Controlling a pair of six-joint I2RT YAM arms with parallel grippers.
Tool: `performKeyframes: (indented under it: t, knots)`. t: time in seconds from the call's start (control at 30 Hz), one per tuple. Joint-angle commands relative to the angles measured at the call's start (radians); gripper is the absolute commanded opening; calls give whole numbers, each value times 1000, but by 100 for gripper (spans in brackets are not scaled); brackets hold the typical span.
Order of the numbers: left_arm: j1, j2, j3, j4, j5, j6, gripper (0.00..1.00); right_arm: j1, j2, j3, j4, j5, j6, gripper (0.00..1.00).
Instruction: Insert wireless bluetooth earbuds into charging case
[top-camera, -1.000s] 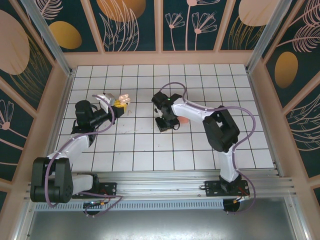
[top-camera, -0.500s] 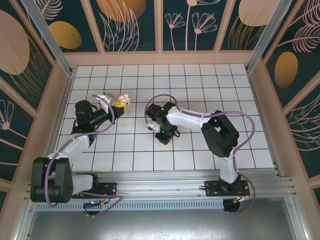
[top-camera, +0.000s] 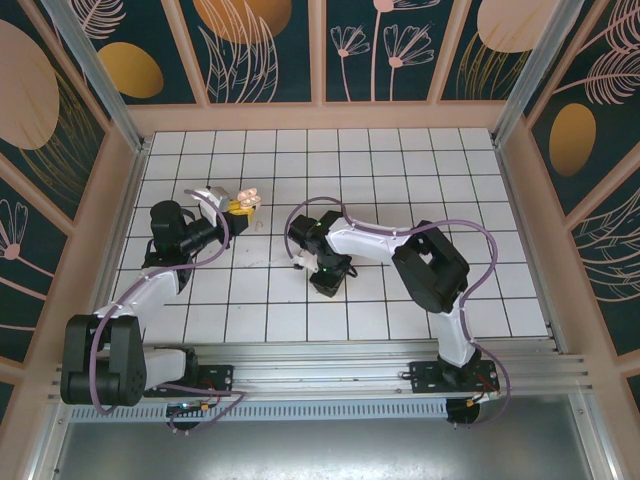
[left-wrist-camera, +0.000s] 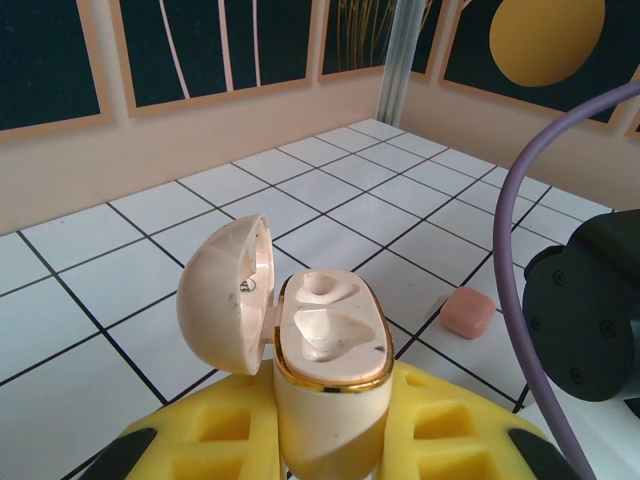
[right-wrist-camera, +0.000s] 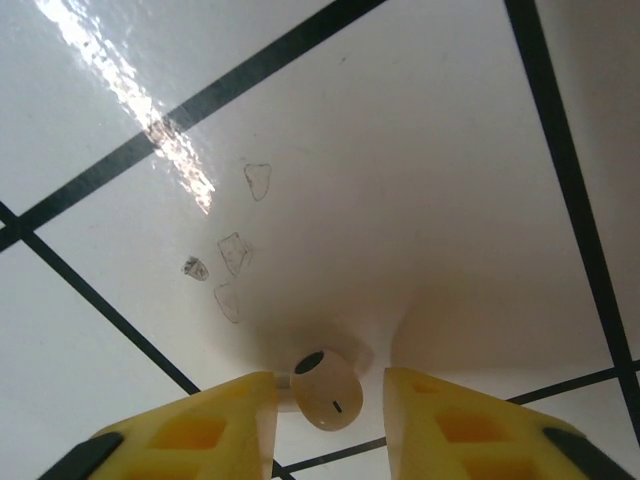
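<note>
We see a white tiled table (top-camera: 400, 170). A pale earbud (right-wrist-camera: 325, 388) lies on one tile, faint scuff marks (right-wrist-camera: 232, 255) just beyond it. A closed salmon-pink case (left-wrist-camera: 468, 312) lies elsewhere; where it lies from the earbud, we cannot tell.

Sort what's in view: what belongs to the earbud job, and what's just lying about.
Job:
- beige earbud, between the fingers of the right gripper
- open beige case, held in the left gripper

Lying about:
- closed pink case, on the tiles
- scuff marks near the earbud
</note>
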Motion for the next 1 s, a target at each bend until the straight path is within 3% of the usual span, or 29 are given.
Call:
performKeyframes:
  t: [0.0, 0.13, 0.37, 0.53, 0.63, 0.97]
  knots:
    - [-7, -2, 25, 17, 16, -2, 12, 4, -30, 14, -14, 15, 35, 37]
    - [-6, 3, 24, 19, 17, -4, 12, -12, -84, 36, -2, -34, 182, 38]
    - [-7, -1, 27, 16, 14, -4, 12, -116, -166, 55, -30, -88, 808, 36]
    - [-7, -11, 21, 19, 11, -2, 13, -143, -234, -67, 10, -166, 1109, 36]
    - [-6, 3, 23, 32, 19, -16, 12, -140, -249, -137, 79, -202, 1178, 35]
    - [-7, -6, 23, 31, 18, -15, 12, -116, -179, -155, 99, -233, 1188, 35]
